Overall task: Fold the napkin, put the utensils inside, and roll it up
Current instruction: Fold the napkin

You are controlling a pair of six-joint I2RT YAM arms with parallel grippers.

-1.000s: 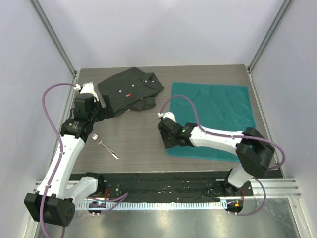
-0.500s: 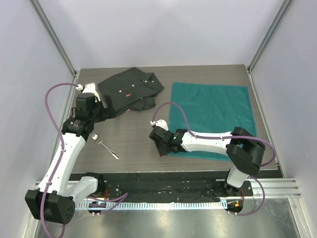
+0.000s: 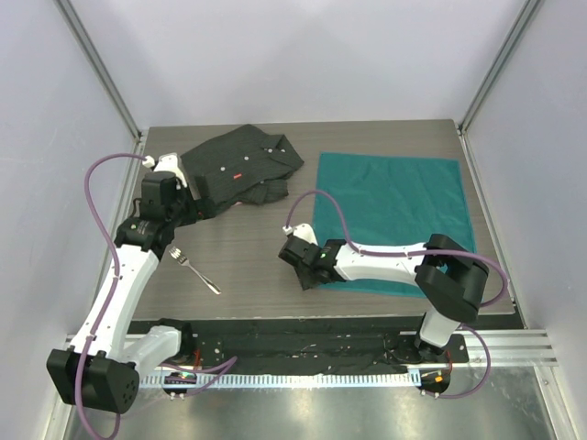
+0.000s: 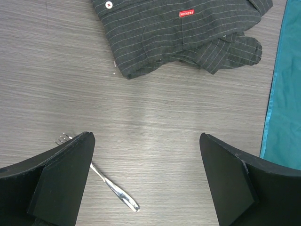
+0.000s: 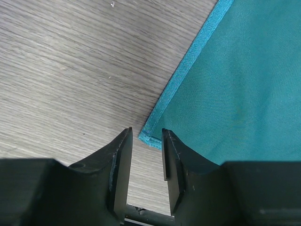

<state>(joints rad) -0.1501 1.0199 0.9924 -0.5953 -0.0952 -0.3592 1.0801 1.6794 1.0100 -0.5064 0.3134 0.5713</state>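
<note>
The only lettering that can be read is in the left wrist view, upper middle of the frame: a small red tag (image 4: 186,14) sewn on the dark striped shirt (image 4: 197,37) carries white capitals that appear upside down and seem to spell "FASHION". In the top view the same tag (image 3: 240,175) is a mere red speck, too small to read. Nothing else bears legible writing.

Overhead camera surveys the whole desk (image 3: 248,247) from behind the arms. Wrist cameras look down past the left end effector (image 4: 146,141), from higher, and the right end effector (image 5: 146,134), close; both show the edge of the teal napkin (image 4: 288,94).
</note>
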